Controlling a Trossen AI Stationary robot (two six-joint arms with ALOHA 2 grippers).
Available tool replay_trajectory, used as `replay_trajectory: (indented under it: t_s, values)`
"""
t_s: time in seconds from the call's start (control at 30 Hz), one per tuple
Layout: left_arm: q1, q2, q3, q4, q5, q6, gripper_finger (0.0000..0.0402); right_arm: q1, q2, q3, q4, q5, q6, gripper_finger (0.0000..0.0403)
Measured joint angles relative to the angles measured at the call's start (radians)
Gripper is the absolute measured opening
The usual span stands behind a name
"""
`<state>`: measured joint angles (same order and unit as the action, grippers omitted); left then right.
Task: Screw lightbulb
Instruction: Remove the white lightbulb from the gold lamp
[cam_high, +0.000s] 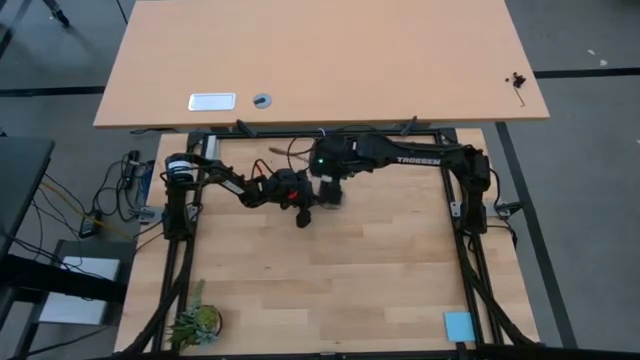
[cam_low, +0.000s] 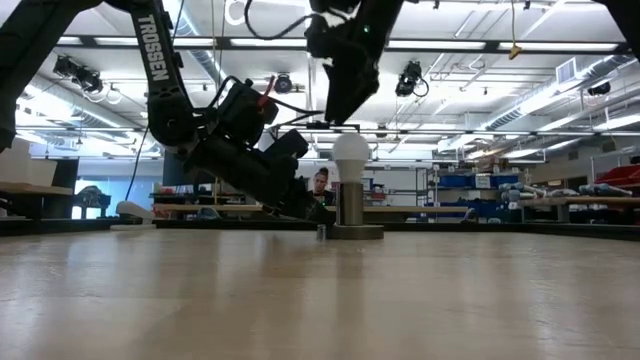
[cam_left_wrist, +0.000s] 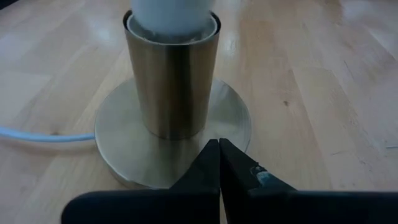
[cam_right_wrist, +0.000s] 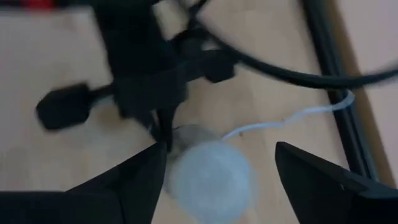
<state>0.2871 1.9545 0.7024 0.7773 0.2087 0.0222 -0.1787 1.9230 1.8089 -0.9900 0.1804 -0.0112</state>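
Note:
The white lightbulb (cam_low: 350, 155) stands upright with its narrow end in a brushed-metal cylinder socket (cam_low: 349, 205) on a round metal base (cam_low: 358, 232), near the middle of the table's far side. A white cord (cam_left_wrist: 37, 134) leaves the base. My left gripper (cam_left_wrist: 219, 146) is shut, and its tips are down on the base. My right gripper (cam_right_wrist: 221, 155) is open just above the bulb (cam_right_wrist: 211, 180), with one finger on either side of it. In the low view (cam_low: 338, 108) it stands clear of the bulb's top. My left gripper presses its shut fingertips (cam_left_wrist: 211, 158) down on the flat rim of the socket's round base (cam_left_wrist: 233, 127), beside the cylinder. The fingers slant down from the table's left. The base lies flat on the table.
A small potted plant (cam_high: 195, 322) stands at the near left and a blue card (cam_high: 458, 325) lies at the near right. A black frame (cam_high: 470, 250) borders the table. A person (cam_low: 322, 185) shows far behind.

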Motion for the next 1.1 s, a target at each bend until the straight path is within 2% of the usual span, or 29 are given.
replay_trajectory:
  t_s: [0.13,0.3,0.57,0.93,1.03,1.1]
  values:
    - [0.0,0.0,0.0,0.001,-0.001,0.0,0.0001,0.0,0.002,0.016,-0.021,0.049,0.153,0.0319]
    - [0.0,0.0,0.0,0.002,0.002,0.0,0.0001,0.001,0.004,0.019,-0.098,0.031,0.435,0.0321]
    - [0.0,0.0,0.0,0.003,0.003,0.0,0.0001,0.015,0.005,-0.001,-0.071,0.095,0.692,0.032]
    - [0.0,0.0,0.0,0.003,0.003,0.0,0.0001,0.014,0.007,-0.089,-0.019,0.099,0.714,0.0301]
    - [0.0,0.0,0.0,0.003,0.003,0.0,0.0001,0.013,0.006,-0.095,-0.016,0.099,0.668,0.0282]
    - [0.0,0.0,0.0,0.003,0.003,0.0,0.0001,0.01,0.006,-0.096,-0.012,0.096,0.583,0.0266]
